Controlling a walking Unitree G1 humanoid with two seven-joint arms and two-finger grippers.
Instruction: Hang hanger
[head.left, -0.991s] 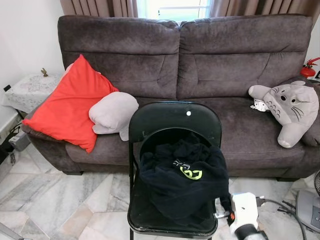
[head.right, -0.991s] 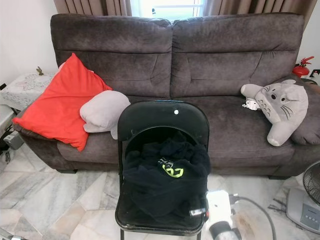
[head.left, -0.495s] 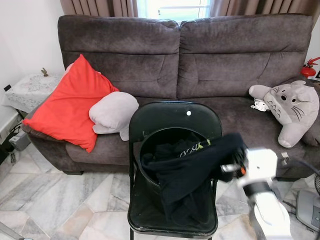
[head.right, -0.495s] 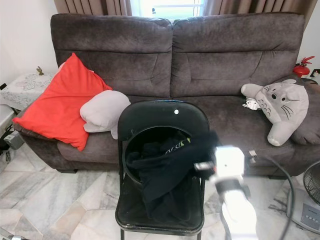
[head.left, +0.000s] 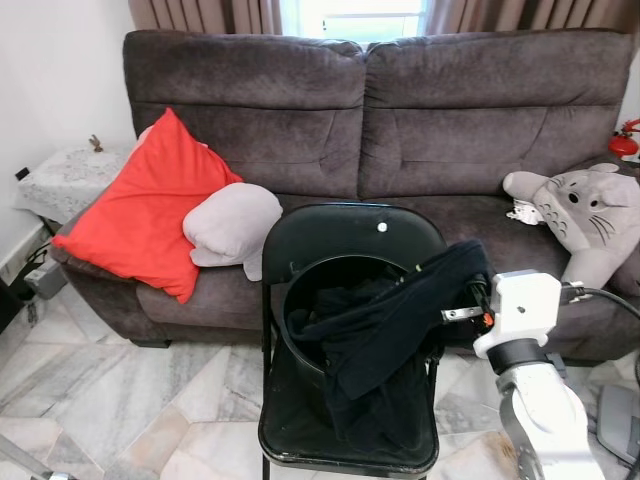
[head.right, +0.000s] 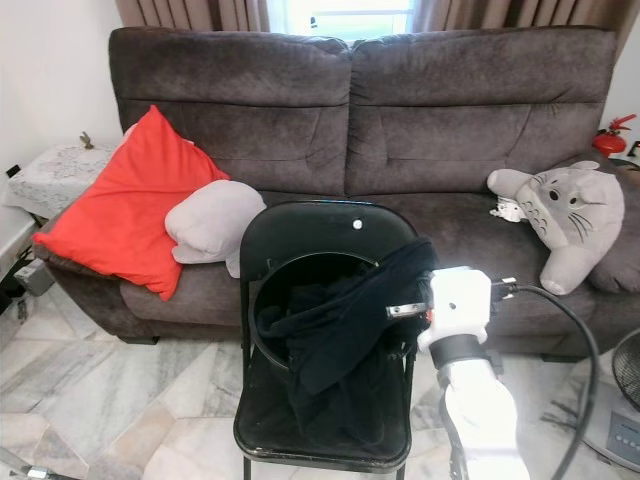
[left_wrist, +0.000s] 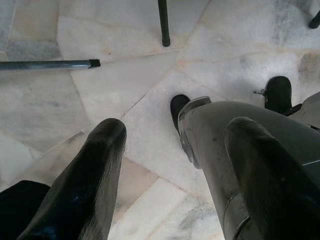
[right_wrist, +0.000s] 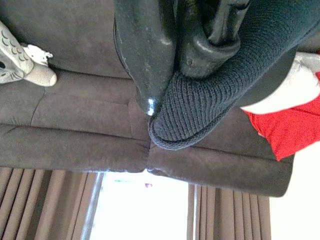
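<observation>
Right gripper (head.right: 415, 308) is clamped on the garment (head.right: 340, 320) over the chair (head.right: 320, 235); lift straight, clear of the backrest (left gripper (left_wrist: 170, 165) hangs apart, idle)

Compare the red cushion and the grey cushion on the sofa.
The red cushion is larger, flat and angular, propped up on a corner; the grey cushion is smaller, rounded and plump, lying low. The red one sits nearer the sofa's left end, the grey beside it. Both rest on the sofa, touching.
</observation>
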